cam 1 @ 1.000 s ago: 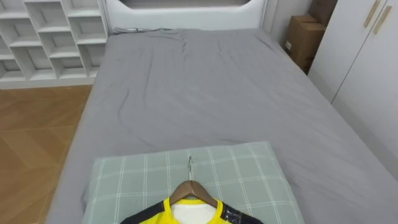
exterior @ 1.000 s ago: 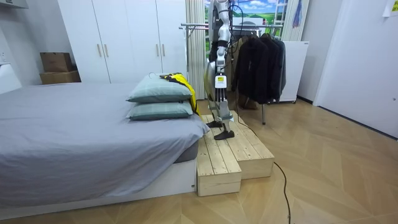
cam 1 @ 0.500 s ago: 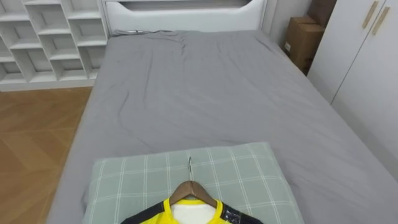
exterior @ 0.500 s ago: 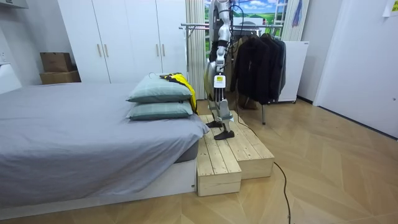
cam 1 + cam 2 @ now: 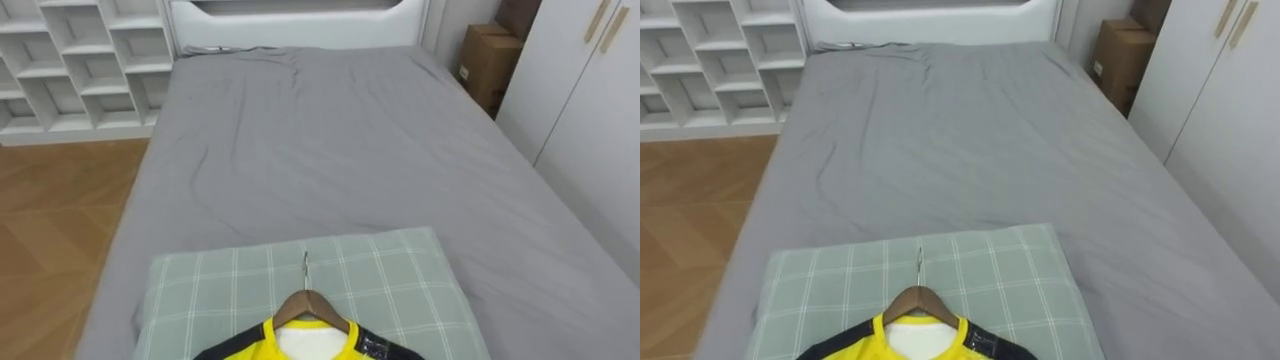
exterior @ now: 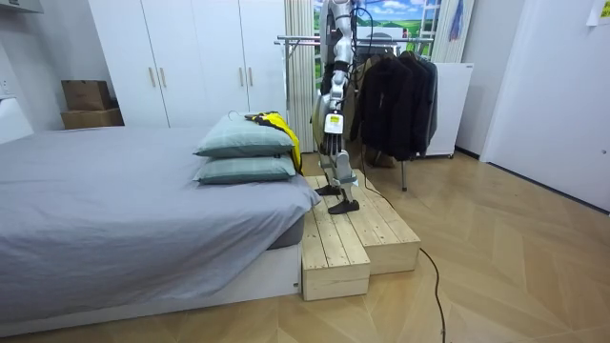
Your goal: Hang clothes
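Observation:
A yellow shirt with a dark trim (image 5: 300, 346) lies on a wooden hanger (image 5: 309, 303) with a metal hook, on top of a green checked pillow (image 5: 400, 280) at the near end of the bed. In the room view the shirt (image 6: 277, 122) rests on two stacked pillows (image 6: 246, 152). I stand upright on a wooden platform (image 6: 348, 238) at that end of the bed, facing it. My left hand (image 6: 329, 145) hangs at my side, clear of the shirt. Behind me stands a clothes rack (image 6: 381, 40) with dark garments (image 6: 396, 100) on it.
A grey bed (image 5: 330, 140) stretches ahead to a white headboard. White open shelves (image 5: 70, 60) stand at the far left over wooden floor. A cardboard box (image 5: 485, 60) and white wardrobe doors (image 5: 590, 100) are on the right.
In the room view my left arm has swung slightly toward the bed. The shirt and hanger lie as before.

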